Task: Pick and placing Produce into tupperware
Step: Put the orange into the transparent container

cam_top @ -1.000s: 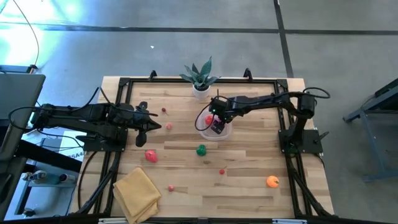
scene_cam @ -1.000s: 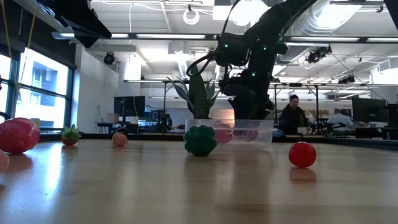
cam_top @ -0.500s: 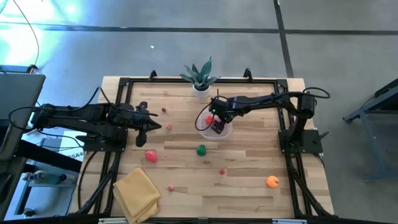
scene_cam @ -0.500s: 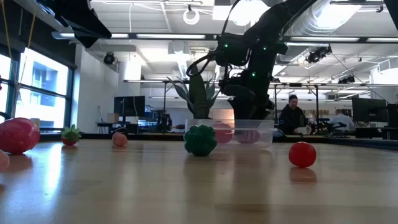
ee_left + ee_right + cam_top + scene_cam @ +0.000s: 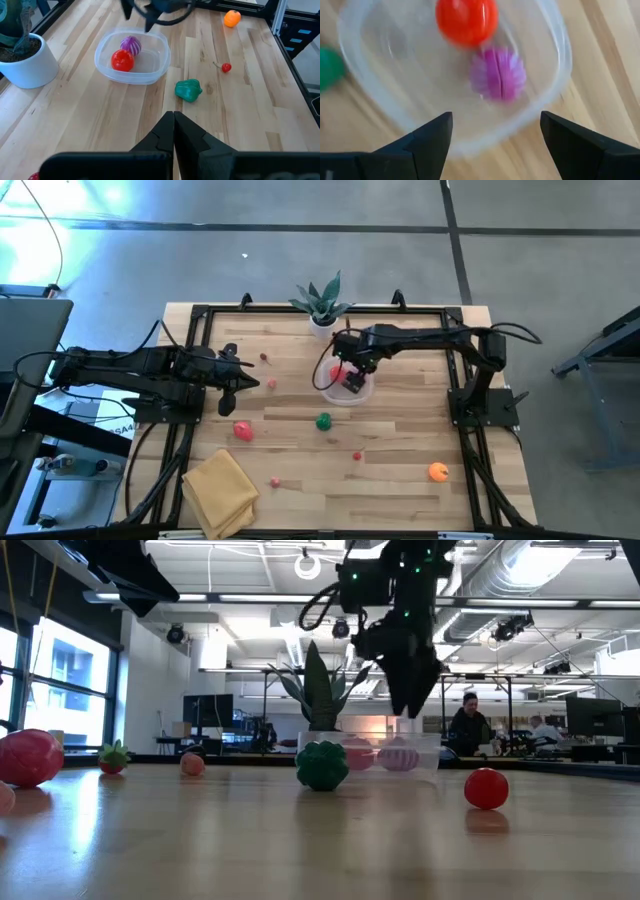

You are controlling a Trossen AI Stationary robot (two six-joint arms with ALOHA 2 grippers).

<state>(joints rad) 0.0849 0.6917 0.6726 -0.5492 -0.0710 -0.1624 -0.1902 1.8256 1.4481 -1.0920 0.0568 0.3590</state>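
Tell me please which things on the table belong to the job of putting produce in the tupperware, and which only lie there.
Job:
- tupperware, holding a red piece and a spiky purple piece
- green piece, orange piece, small red piece, on the table
- right gripper, open above the tupperware

Only lying there:
- potted plant
- yellow cloth

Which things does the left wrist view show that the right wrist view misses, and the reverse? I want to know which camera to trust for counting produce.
Only the left wrist view shows the white plant pot, the small red cherry-like piece, the orange toy fruit and the shut left gripper. Both wrist views show the open right gripper over the container. Both show the clear plastic container, its round red piece, the spiky purple piece and the green toy vegetable.
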